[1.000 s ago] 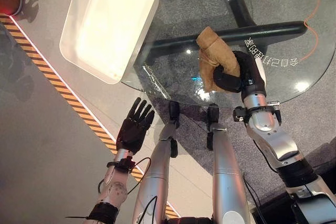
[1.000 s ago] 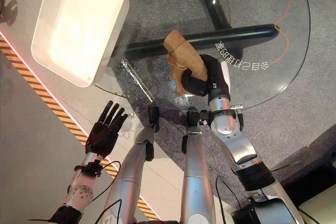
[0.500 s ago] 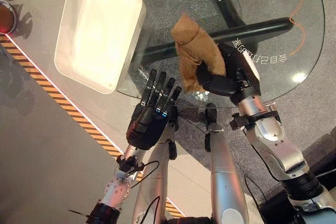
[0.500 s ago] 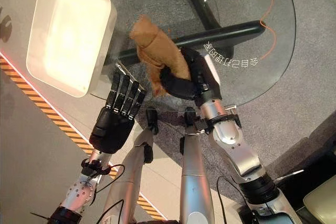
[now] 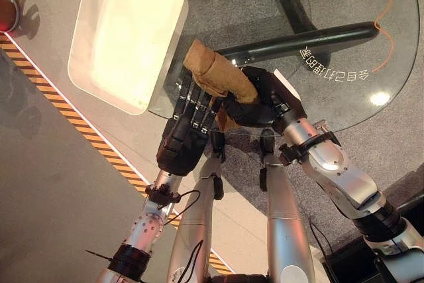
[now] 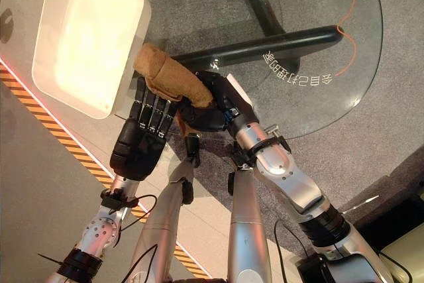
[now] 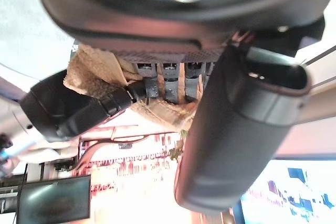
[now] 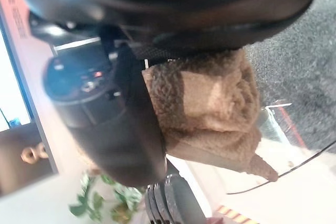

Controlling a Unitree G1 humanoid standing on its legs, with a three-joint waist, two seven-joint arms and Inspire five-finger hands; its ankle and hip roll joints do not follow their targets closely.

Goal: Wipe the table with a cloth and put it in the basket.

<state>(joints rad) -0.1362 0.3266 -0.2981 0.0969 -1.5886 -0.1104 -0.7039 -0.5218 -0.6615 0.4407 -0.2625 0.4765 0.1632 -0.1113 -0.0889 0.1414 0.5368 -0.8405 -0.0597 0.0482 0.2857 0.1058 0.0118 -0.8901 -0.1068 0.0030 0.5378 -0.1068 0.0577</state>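
The right hand (image 5: 265,101) has its fingers and thumb curled tight around a brown fleecy cloth (image 5: 215,76), which is bunched into a thick roll. The free end of the roll sticks out past the knuckles toward the white basket (image 5: 99,91), which sits just beyond the cloth on the rim of the round glass table (image 5: 397,64). The left hand (image 5: 184,134) is raised right beside the right hand, its fingers straight and spread, palm facing up. Their tips lie against the underside of the cloth, touching it without closing round it. In the left wrist view the cloth (image 7: 157,111) shows just past those straight fingers (image 7: 169,80), against the right hand (image 7: 68,111).
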